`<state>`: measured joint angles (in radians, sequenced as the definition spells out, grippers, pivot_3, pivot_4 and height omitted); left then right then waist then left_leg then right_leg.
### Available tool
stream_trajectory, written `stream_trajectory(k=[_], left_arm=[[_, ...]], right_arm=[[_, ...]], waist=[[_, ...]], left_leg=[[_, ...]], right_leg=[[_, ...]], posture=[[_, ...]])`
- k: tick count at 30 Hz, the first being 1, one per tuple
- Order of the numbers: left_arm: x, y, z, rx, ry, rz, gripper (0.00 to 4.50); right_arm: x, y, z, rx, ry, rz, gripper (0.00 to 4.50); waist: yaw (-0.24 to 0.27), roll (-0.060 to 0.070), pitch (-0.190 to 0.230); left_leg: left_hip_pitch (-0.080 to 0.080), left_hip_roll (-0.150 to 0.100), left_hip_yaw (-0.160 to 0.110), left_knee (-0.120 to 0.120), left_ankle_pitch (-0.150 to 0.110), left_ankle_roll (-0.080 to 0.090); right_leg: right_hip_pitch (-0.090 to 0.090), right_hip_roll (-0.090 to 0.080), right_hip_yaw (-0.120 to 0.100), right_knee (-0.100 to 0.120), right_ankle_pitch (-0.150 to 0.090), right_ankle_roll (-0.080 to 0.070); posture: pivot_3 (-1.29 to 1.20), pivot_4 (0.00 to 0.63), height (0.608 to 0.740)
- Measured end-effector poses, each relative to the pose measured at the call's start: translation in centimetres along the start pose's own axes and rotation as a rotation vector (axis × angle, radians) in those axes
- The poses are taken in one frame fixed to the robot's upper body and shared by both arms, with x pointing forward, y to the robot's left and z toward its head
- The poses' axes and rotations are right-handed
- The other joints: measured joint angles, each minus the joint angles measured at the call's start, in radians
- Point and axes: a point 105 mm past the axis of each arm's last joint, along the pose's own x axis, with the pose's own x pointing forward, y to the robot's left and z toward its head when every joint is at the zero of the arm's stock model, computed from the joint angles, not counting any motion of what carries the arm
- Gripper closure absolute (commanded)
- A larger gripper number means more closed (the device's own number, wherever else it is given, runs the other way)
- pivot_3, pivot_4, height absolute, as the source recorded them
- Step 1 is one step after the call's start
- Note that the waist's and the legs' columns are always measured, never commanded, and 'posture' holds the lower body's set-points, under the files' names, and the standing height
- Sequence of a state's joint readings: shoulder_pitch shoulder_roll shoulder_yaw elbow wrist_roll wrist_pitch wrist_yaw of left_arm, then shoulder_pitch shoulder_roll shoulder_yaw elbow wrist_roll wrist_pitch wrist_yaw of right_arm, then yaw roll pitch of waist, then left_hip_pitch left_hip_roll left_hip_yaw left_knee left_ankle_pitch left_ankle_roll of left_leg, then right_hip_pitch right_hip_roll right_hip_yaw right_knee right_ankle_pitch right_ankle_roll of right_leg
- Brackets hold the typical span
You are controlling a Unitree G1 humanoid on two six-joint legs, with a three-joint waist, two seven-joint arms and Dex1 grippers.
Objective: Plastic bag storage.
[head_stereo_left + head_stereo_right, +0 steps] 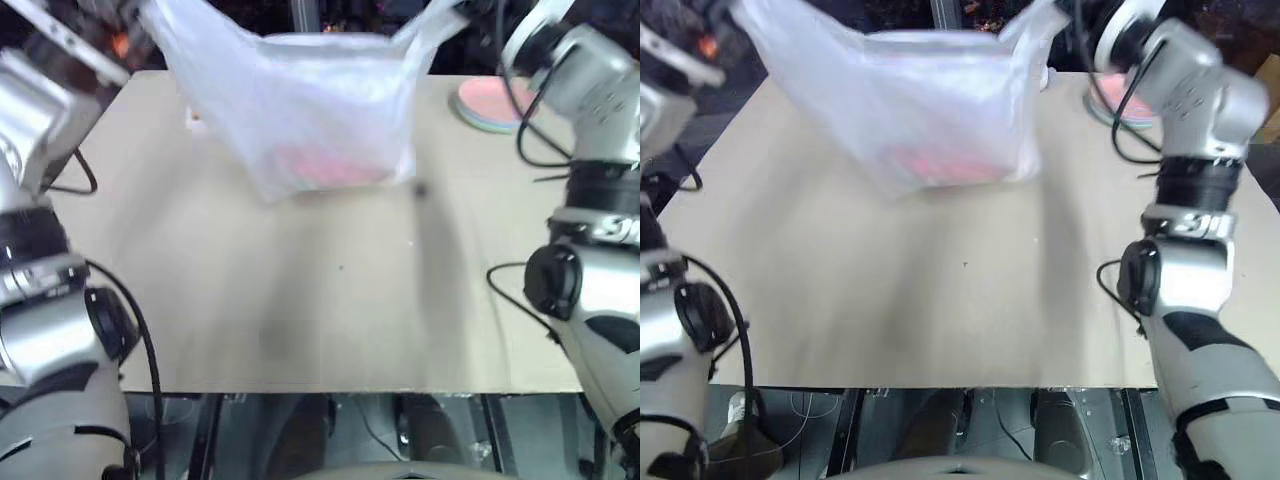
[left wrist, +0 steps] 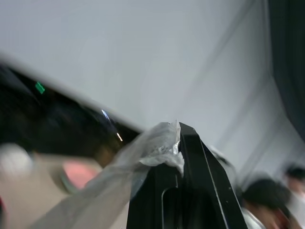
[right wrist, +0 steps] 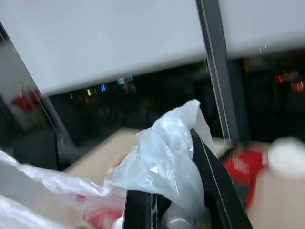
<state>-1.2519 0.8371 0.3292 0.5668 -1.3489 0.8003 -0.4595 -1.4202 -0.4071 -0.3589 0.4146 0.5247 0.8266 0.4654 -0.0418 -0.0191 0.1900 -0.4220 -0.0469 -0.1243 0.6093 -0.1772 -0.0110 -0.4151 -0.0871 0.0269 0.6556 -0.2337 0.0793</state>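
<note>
Two grippers are clamped on the plastic bag [image 1: 300,110]: the left gripper [image 2: 178,143] and right gripper [image 3: 178,179] each pinch a top corner, so it is held spread above the table's [image 1: 300,300] far half, probably for folding.

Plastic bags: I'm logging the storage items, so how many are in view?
1. The plastic bag hangs over the table's far side, stretched between both raised arms. Others may be hidden behind it.

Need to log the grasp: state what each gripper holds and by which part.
Both hold the plastic bag. The left gripper pinches film at one top corner, the right gripper a bunch at the other; the bag hangs between them.
</note>
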Motion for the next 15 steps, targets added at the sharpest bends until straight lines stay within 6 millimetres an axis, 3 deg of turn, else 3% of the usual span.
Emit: stream_trajectory(k=[2, 5, 11, 15], left_arm=[[1.2, 0.7, 0.7, 0.046, -0.017, 0.037, 4.46], [2.8, 1.4, -0.7, 0.082, 0.035, 0.032, 4.46], [3.6, 3.8, -5.9, 0.079, 0.2, 0.062, 4.46], [4.0, 3.8, -7.7, 0.107, 0.255, 0.037, 4.46]], right_arm=[[-0.3, 0.2, 1.8, -0.026, -0.023, -0.002, 4.5], [-1.4, -0.2, 3.4, -0.05, -0.014, -0.029, 4.5], [-3.0, 0.0, 3.8, -0.086, 0.033, -0.065, 4.5], [-5.1, -0.3, 2.1, -0.13, 0.091, -0.111, 4.5]], waist=[[0.0, 0.0, 0.0], [-0.001, 0.0, 0.0], [-0.012, 0.0, 0.001], [-0.021, 0.0, 0.001]], left_leg=[[-0.001, 0.0, 0.0, -0.002, 0.0, 0.0], [-0.003, 0.0, 0.001, -0.004, 0.001, -0.001], [-0.017, 0.0, 0.003, -0.003, 0.002, -0.004], [-0.017, 0.0, 0.004, -0.003, 0.002, -0.003]], right_leg=[[-0.001, 0.0, 0.0, -0.003, 0.0, 0.0], [-0.001, -0.001, 0.0, -0.007, 0.0, 0.0], [-0.019, -0.001, 0.003, 0.004, 0.0, 0.0], [-0.019, -0.002, 0.004, 0.005, 0.0, 0.0]], posture=[[0.0, 0.15, 0.74], [0.0, 0.15, 0.74], [0.0, 0.15, 0.74], [0.0, 0.15, 0.74]])
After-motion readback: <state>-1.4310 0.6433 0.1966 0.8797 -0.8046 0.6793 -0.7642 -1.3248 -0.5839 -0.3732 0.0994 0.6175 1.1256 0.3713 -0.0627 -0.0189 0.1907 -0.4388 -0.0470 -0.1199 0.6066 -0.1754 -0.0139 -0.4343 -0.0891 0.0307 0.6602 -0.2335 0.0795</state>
